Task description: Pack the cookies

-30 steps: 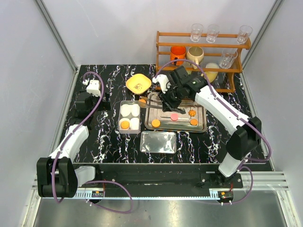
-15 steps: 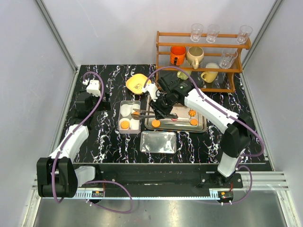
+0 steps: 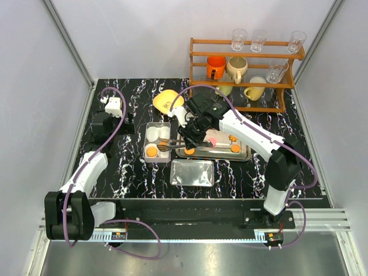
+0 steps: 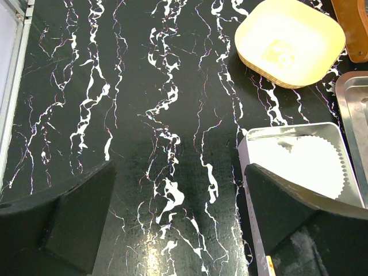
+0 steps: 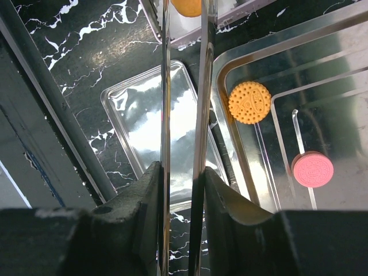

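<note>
**Asker:** Which step are you on?

**Arm:** The carry. My right gripper [image 5: 182, 185] is closed partway on the tongs [image 5: 165, 86]. The tongs pinch one orange cookie [image 5: 187, 6] at their tips. From above, the tips hang over the near-right part of the box [image 4: 244, 155]. Another cookie [image 3: 152, 152] already sits in the cup at the box's near-left corner.

**Asker:** And the rest of the cookies?

**Arm:** Four are on the tray [image 5: 322, 103]. An orange cookie [image 5: 249, 102] lies by its near-left corner and a pink cookie [image 5: 312, 169] lies mid-tray. Two more orange cookies [image 3: 233, 138] lie toward its right edge.

**Asker:** What does the next move call for?

**Arm:** As I judge it, I bring the tips low over an empty cup [image 4: 299, 158]. Then I ease my grip so the tongs spring apart and the cookie drops flat. It should be done gently, because the paper cup could shift if I nudge it.

**Asker:** What has changed from a second ago?

**Arm:** Then the tongs were at the tray's far-left corner, near the bowl [image 4: 290, 43]. My right arm has since swung left and nearer, bringing the cookie over the box. The cookies on the tray and the one in the box have not moved. My left gripper [image 4: 178, 190] hangs as it was, spread wide and empty, over bare bench just left of the box.
</note>
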Action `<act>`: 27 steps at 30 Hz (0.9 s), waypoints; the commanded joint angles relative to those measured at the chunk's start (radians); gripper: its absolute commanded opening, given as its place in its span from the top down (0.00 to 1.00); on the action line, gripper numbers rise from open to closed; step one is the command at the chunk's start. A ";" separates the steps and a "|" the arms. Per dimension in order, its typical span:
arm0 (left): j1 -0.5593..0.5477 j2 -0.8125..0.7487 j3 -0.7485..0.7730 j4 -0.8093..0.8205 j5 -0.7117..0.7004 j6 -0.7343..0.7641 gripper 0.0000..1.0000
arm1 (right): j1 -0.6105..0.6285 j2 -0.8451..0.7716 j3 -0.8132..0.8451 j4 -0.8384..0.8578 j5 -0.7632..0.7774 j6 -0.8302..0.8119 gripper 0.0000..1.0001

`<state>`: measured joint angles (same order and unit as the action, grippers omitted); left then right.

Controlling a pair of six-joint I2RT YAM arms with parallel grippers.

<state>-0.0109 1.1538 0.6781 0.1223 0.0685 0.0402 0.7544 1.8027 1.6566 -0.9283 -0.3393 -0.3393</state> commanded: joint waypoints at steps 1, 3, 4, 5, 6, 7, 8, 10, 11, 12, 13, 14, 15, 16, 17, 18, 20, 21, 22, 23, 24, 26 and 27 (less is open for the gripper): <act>0.006 -0.019 0.009 0.050 0.005 -0.002 0.01 | 0.017 0.003 0.017 0.022 -0.026 0.013 0.75; 0.006 -0.020 0.008 0.050 0.004 -0.002 0.01 | 0.019 0.003 0.014 0.023 -0.024 0.014 0.75; 0.006 -0.020 0.006 0.051 0.005 -0.002 0.01 | 0.022 0.003 0.008 0.025 -0.023 0.013 0.75; 0.006 -0.020 0.006 0.051 0.002 0.000 0.01 | 0.022 0.003 0.005 0.026 -0.021 0.014 0.74; 0.006 -0.019 0.006 0.051 0.002 0.000 0.01 | 0.020 0.003 0.003 0.028 -0.021 0.014 0.74; 0.006 -0.019 0.006 0.051 0.002 -0.002 0.01 | 0.022 0.003 0.000 0.029 -0.021 0.014 0.75; 0.006 -0.019 0.008 0.051 0.005 -0.002 0.01 | 0.022 0.003 -0.004 0.031 -0.021 0.014 0.74; 0.006 -0.019 0.006 0.051 0.005 -0.002 0.01 | 0.023 0.004 -0.011 0.032 -0.020 0.014 0.74; 0.006 -0.019 0.008 0.051 0.002 -0.002 0.01 | 0.023 0.006 -0.012 0.034 -0.020 0.013 0.74; 0.006 -0.022 0.005 0.051 0.002 0.000 0.01 | 0.023 0.004 -0.014 0.034 -0.018 0.013 0.74; 0.006 -0.020 0.003 0.053 0.002 0.000 0.01 | 0.022 0.004 -0.017 0.036 -0.015 0.011 0.74; 0.006 -0.022 0.003 0.053 0.002 0.001 0.01 | 0.023 0.006 -0.018 0.037 -0.012 0.011 0.74; 0.006 -0.022 0.003 0.051 0.004 0.000 0.01 | 0.023 0.009 -0.020 0.037 -0.013 0.011 0.74; 0.006 -0.020 0.003 0.053 0.002 0.000 0.01 | 0.022 0.009 -0.021 0.037 -0.012 0.011 0.74; 0.006 -0.022 0.003 0.053 0.002 0.001 0.01 | 0.022 0.010 -0.023 0.039 -0.013 0.011 0.73; 0.006 -0.022 0.003 0.053 0.002 0.001 0.01 | 0.023 0.012 -0.021 0.039 -0.013 0.011 0.73; 0.006 -0.022 0.003 0.053 0.002 0.000 0.01 | 0.022 0.014 -0.023 0.043 -0.010 0.010 0.73; 0.006 -0.020 0.003 0.053 0.002 0.001 0.01 | 0.023 0.014 -0.024 0.045 -0.010 0.010 0.73; 0.006 -0.020 0.003 0.053 0.002 0.003 0.01 | 0.022 0.017 -0.023 0.043 -0.010 0.010 0.72; 0.006 -0.020 0.001 0.053 0.001 0.001 0.01 | 0.023 0.017 -0.023 0.045 -0.007 0.010 0.72; 0.006 -0.020 0.001 0.053 0.002 0.001 0.01 | 0.022 0.015 -0.023 0.046 -0.007 0.010 0.71; 0.006 -0.019 0.000 0.054 -0.001 0.003 0.01 | 0.022 0.015 -0.023 0.046 -0.009 0.010 0.70; 0.006 -0.019 0.000 0.056 -0.001 0.003 0.01 | 0.023 0.017 -0.023 0.048 -0.007 0.010 0.69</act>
<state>-0.0109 1.1538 0.6781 0.1223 0.0681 0.0402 0.7662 1.8183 1.6318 -0.9127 -0.3412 -0.3355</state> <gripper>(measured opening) 0.987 0.360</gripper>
